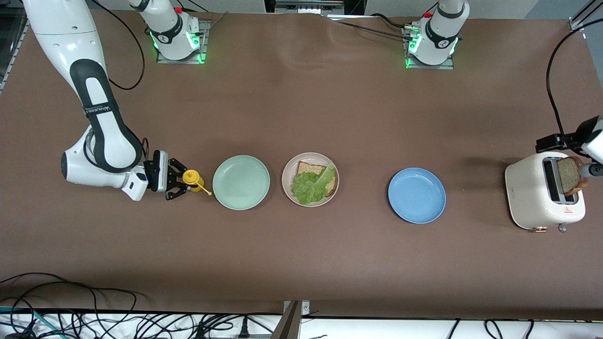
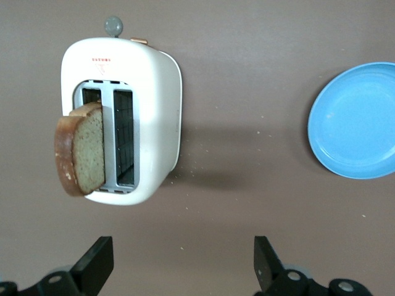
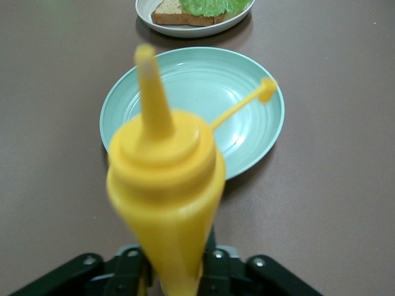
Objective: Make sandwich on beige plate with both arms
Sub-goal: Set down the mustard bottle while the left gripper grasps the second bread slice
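A bread slice (image 2: 80, 151) stands in the white toaster (image 2: 157, 111); a blue plate (image 2: 358, 123) lies well apart.

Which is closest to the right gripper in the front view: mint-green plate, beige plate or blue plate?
From the right gripper, at the right arm's end:
1. Round mint-green plate, beside it.
2. Round beige plate, mid-table.
3. Round blue plate, toward the left arm's end.

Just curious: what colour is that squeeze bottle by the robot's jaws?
Bright yellow squeeze bottle, seen best in the right wrist view.

Lettuce (image 1: 311, 186) lies on bread (image 1: 311, 168) in the plate (image 1: 288, 181).
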